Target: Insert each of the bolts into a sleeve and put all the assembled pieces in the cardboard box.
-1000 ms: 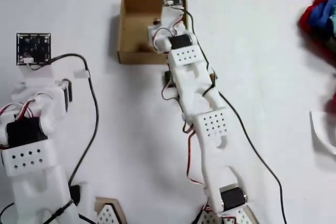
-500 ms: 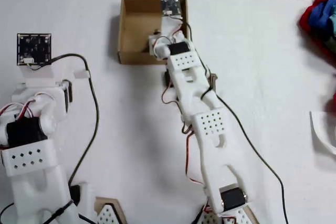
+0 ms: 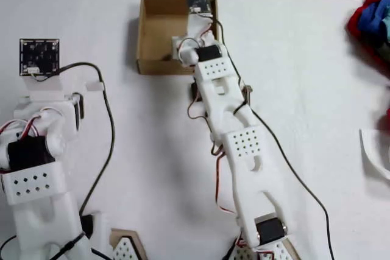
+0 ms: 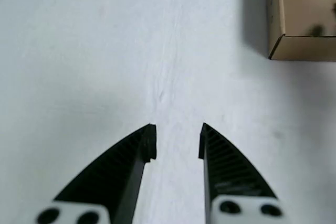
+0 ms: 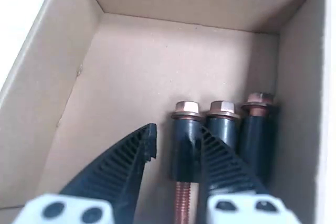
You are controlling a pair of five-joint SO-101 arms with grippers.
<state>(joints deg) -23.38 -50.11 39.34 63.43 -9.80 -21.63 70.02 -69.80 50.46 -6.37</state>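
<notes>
1. One open brown cardboard box (image 3: 152, 28) sits at 12 o'clock on the white table (image 3: 304, 59).
2. Three assembled pieces (image 5: 223, 124), copper-coloured hex bolts in black cylindrical sleeves, lie side by side inside it, the outermost against a side wall.
3. The right gripper (image 5: 177, 142) hangs inside the box with its fingers apart. One finger overlaps the middle sleeve and the other stands off it.
4. Cardboard floor shows across the box's 9 o'clock half, open room beside the pieces.
5. The left gripper (image 4: 176, 142), fingers apart, hovers over white tabletop at 10 o'clock, apart from the box.

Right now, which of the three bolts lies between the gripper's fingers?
The end bolt, the only one with bare thread showing below its sleeve.
</notes>
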